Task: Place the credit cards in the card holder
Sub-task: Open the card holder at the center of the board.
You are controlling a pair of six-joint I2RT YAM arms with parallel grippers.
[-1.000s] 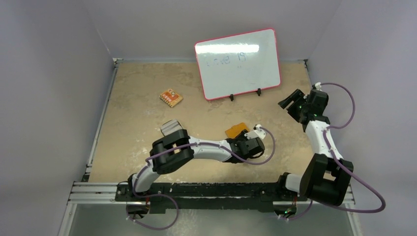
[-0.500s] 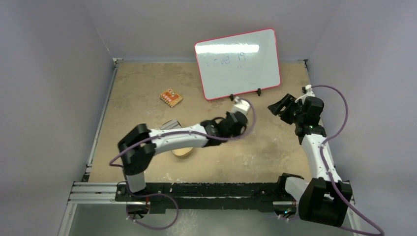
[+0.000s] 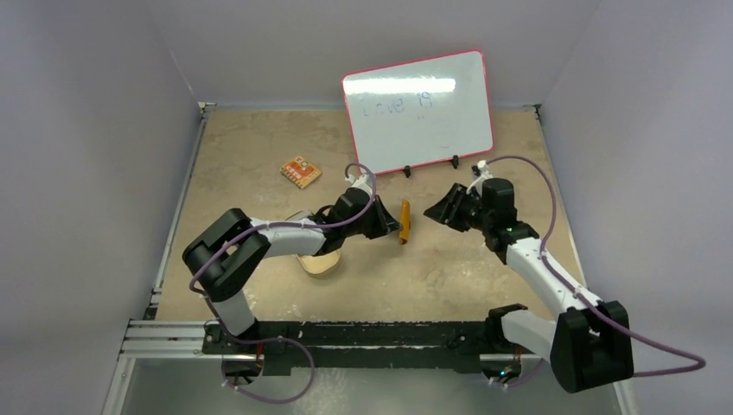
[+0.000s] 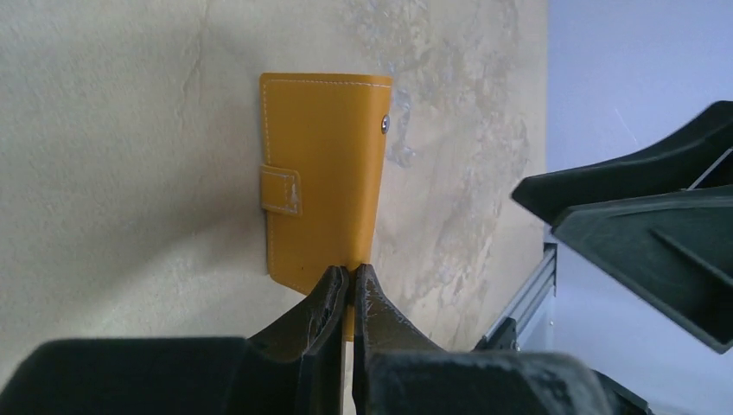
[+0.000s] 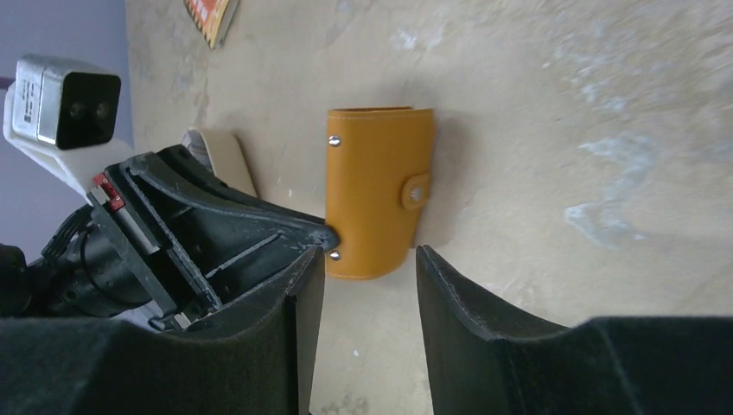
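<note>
Left gripper [image 4: 348,284] clenched on one edge of the shut card holder [image 4: 324,164], held edge-up at mid-table; right gripper [image 5: 370,259] parted, jaws short of its free end; step: opening the holder; next, probably, right pinches the flap, unsnaps it.

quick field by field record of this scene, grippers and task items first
left gripper: shut on one edge of the card holder
right gripper: open, facing the card holder, not touching it
card holder: closed, snap tab fastened
credit cards: grey stack, mostly hidden behind the left arm
tan dish: partly under the left arm
orange patterned piece: left of the whiteboard
whiteboard: propped at the back
</note>
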